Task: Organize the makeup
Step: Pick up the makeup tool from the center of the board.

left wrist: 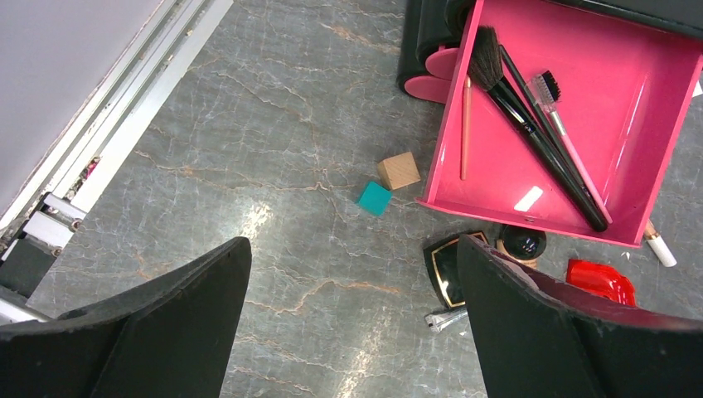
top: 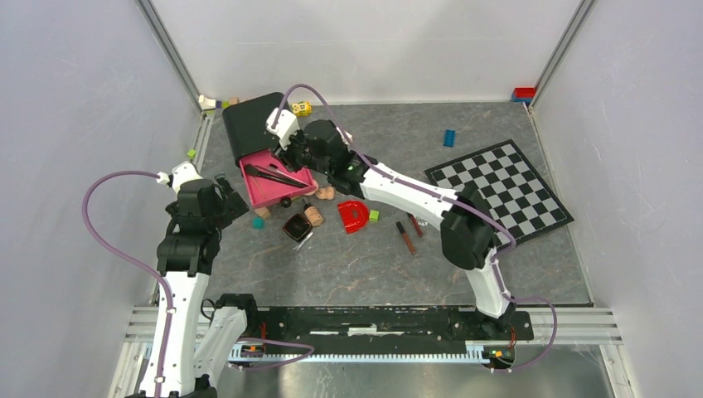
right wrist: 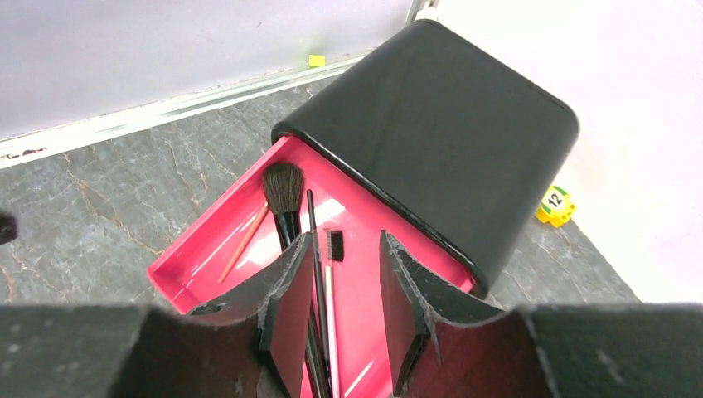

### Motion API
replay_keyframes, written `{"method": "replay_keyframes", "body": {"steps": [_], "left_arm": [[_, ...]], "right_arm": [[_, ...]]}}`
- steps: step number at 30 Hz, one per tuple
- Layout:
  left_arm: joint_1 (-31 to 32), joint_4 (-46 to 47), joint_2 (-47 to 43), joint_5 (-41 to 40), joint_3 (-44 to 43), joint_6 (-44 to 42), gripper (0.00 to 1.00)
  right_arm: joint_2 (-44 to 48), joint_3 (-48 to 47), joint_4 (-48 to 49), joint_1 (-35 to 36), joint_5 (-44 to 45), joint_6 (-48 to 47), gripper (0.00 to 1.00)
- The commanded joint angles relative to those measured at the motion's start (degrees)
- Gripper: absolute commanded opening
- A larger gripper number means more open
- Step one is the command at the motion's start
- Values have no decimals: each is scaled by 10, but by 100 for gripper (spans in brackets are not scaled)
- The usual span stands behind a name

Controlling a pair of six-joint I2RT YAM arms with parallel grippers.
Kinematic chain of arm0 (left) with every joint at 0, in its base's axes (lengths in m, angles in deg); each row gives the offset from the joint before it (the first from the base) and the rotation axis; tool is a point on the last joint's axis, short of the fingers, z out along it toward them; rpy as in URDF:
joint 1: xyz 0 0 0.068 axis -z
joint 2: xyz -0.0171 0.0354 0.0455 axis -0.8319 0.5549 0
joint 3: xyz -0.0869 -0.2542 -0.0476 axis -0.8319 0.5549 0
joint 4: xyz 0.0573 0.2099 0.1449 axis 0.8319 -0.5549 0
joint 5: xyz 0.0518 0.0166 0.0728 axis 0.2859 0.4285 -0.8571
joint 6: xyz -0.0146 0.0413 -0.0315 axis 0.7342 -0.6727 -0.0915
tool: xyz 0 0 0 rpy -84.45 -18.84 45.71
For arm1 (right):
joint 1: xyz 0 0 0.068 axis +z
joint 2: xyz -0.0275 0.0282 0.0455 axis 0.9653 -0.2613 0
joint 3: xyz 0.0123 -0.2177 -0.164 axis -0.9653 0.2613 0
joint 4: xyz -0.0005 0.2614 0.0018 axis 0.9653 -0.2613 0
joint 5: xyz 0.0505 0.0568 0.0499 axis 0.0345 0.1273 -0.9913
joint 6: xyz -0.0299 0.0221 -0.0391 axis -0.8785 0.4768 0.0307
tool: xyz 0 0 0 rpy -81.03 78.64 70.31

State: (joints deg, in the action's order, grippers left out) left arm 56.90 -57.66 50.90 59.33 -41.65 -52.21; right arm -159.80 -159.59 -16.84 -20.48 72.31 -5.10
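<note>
Your right end effector [right wrist: 346, 242] hangs over the pink drawer [right wrist: 186, 253] with its jaws parted and nothing between them. Under it a big brush [right wrist: 283, 191], a thin black wand [right wrist: 312, 224] and a spoolie [right wrist: 330, 282] lie side by side lengthwise in the drawer. A thin stick [right wrist: 244, 245] lies apart from them, nearer the drawer's side wall. The drawer sticks out of a black box [right wrist: 448, 124]. Your left end effector [left wrist: 352, 245] is wide open, holding nothing, above the bare counter [left wrist: 273, 124] on the near side of the drawer. Just outside the drawer's front edge, a black compact [left wrist: 443, 265] and a black-capped bottle [left wrist: 522, 243] sit close together on the counter, with a red piece [left wrist: 601, 280] beside them. A wooden block [left wrist: 399, 170] and a teal block [left wrist: 375, 198] lie near the drawer's corner. A peach sponge [top: 325, 193] lies by the right arm. Two dark tubes [top: 406, 238] rest farther right, toward the checkerboard [top: 500, 186].
</note>
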Motion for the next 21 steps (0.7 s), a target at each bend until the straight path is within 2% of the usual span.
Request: {"method": "replay_keyframes", "body": {"steps": [1, 4, 7, 11, 13, 21], "left_arm": [[-3, 7, 0, 5, -13, 5, 100], [-3, 8, 3, 8, -12, 5, 100], [-3, 10, 7, 13, -12, 4, 100], [-3, 10, 13, 19, -13, 1, 100], [-3, 10, 13, 17, -13, 1, 100], [-3, 10, 9, 16, -12, 2, 100]], "right_arm": [[70, 48, 1, -2, 55, 13, 41], [118, 123, 9, -21, 102, 39, 41], [173, 214, 40, -58, 111, 87, 41], [200, 284, 44, -119, 127, 169, 40], [184, 279, 14, -142, 121, 177, 40], [35, 120, -160, -166, 57, 125, 40]]}}
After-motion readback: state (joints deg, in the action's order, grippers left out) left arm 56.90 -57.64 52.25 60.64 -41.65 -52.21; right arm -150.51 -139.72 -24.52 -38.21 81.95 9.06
